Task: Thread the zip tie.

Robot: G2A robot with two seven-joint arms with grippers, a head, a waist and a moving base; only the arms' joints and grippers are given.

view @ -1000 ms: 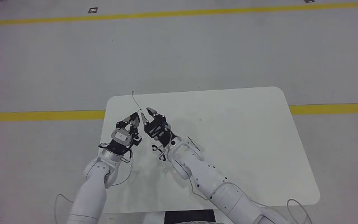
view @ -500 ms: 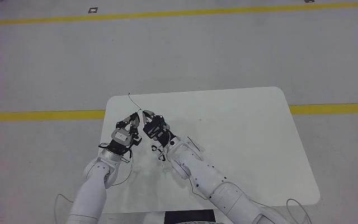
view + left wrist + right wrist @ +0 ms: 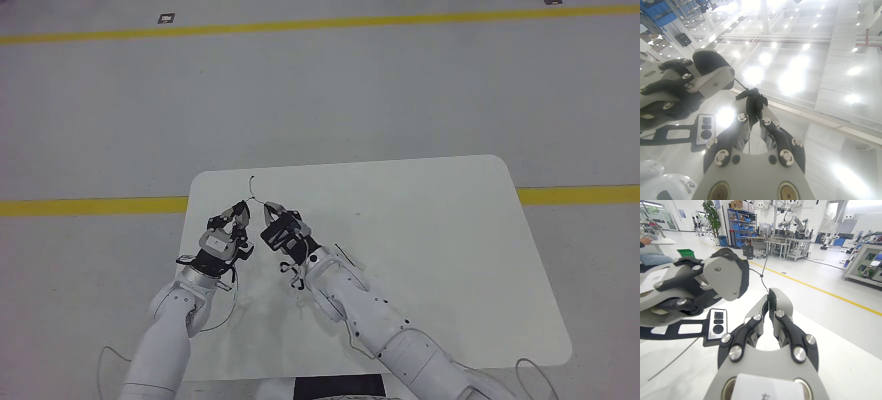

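Two hands meet tip to tip above the far left part of the white worktop (image 3: 430, 230). My left hand (image 3: 754, 102) is pinched fully closed on the thin black zip tie (image 3: 763, 283). My right hand (image 3: 769, 301) is closed too, nipping the strand at its fingertips. The zip tie runs between both hands, lifted off the worktop, with a loose end curving past them toward the far edge.

- Even, bright overhead light on the white rounded table (image 3: 430, 220).
- Glare from round white ceiling lamps (image 3: 774, 44) floods the left wrist view.
- Wrist views bow at their edges.
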